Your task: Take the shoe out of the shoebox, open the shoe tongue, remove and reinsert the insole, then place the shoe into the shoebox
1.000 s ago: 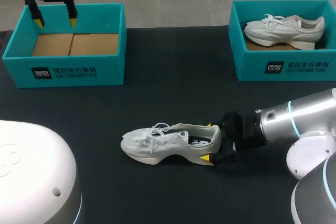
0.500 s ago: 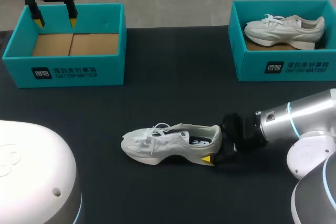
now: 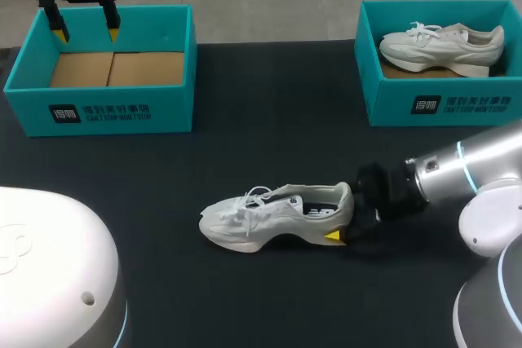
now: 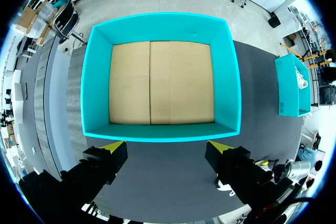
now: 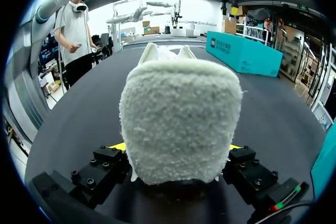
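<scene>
White shoe [image 3: 273, 216] upright at the middle of the black counter [image 3: 269, 87], toe pointing left, outside both boxes. Right claw [image 3: 341, 218] grips its heel from both sides. Left claw [image 3: 85, 34] spread wide, holding nothing, above the left shoebox [image 3: 106, 112].

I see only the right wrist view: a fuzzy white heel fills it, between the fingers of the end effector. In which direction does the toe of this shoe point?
Observer: In the head view the shoe points its toe toward your left side, with its heel in the right end effector.
Operator: Is the left shoebox free?
Observer: Yes, the left shoebox holds only its cardboard floor.
Operator: Where is the left end effector?
Observer: The left end effector hangs open above that box, holding nothing.
</scene>
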You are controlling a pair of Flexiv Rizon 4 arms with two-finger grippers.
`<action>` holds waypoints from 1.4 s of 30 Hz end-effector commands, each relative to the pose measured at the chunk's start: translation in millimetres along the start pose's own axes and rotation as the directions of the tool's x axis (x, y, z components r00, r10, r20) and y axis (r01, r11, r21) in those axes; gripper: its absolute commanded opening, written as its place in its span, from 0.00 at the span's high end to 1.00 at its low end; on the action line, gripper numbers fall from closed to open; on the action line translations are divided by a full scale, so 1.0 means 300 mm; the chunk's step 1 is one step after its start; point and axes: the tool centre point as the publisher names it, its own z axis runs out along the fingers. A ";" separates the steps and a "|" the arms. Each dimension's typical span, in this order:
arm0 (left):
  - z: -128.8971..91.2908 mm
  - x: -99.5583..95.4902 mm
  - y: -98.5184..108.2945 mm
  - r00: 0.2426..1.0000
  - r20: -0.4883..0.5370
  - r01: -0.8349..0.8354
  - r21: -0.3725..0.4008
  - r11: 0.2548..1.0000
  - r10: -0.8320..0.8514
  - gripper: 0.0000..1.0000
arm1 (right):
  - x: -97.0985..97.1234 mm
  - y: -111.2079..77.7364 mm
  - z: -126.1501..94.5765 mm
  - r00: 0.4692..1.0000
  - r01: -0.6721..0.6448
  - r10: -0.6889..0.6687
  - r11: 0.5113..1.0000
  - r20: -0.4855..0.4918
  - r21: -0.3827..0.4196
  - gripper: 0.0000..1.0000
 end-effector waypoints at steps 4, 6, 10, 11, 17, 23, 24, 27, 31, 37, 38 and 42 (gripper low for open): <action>0.000 0.001 0.000 1.000 0.001 0.000 -0.001 1.000 0.000 0.00 | -0.025 -0.008 -0.007 0.999 0.019 -0.019 1.000 -0.041 0.007 1.00; 0.000 0.001 0.000 1.000 0.001 0.000 -0.001 1.000 0.000 0.00 | -0.024 -0.015 0.001 0.999 0.015 -0.015 1.000 -0.042 0.006 1.00; 0.000 0.001 0.000 1.000 0.001 0.000 -0.001 1.000 0.000 0.00 | -0.016 -0.020 0.014 0.999 0.006 -0.006 1.000 -0.046 0.000 1.00; 0.000 0.001 0.000 1.000 0.001 0.000 -0.001 1.000 0.000 0.00 | -0.012 -0.019 0.017 0.999 0.005 -0.005 1.000 -0.047 -0.002 1.00; 0.000 0.001 0.000 1.000 0.001 0.000 -0.001 1.000 0.000 0.00 | -0.003 -0.023 0.030 0.999 0.000 0.000 1.000 -0.048 -0.005 1.00; 0.000 0.001 0.000 1.000 0.001 0.000 -0.001 1.000 0.000 0.00 | -0.003 -0.023 0.030 0.999 0.000 0.000 1.000 -0.048 -0.005 1.00; 0.000 0.001 0.000 1.000 0.001 0.000 -0.001 1.000 0.000 0.00 | -0.003 -0.023 0.030 0.999 0.000 0.000 1.000 -0.048 -0.005 1.00; 0.000 0.001 0.000 1.000 0.001 0.000 -0.001 1.000 0.000 0.00 | -0.003 -0.023 0.030 0.999 0.000 0.000 1.000 -0.048 -0.005 1.00; 0.000 0.001 0.000 1.000 0.001 0.000 -0.001 1.000 0.000 0.00 | -0.003 -0.023 0.030 0.999 0.000 0.000 1.000 -0.048 -0.005 1.00; 0.000 0.001 0.000 1.000 0.001 0.000 -0.001 1.000 0.000 0.00 | -0.003 -0.023 0.030 0.999 0.000 0.000 1.000 -0.048 -0.005 1.00; 0.000 0.001 0.000 1.000 0.001 0.000 -0.001 1.000 0.000 0.00 | -0.003 -0.023 0.030 0.999 0.000 0.000 1.000 -0.048 -0.005 1.00; 0.000 0.001 0.000 1.000 0.001 0.000 -0.001 1.000 0.000 0.00 | -0.003 -0.023 0.030 0.999 0.000 0.000 1.000 -0.048 -0.005 1.00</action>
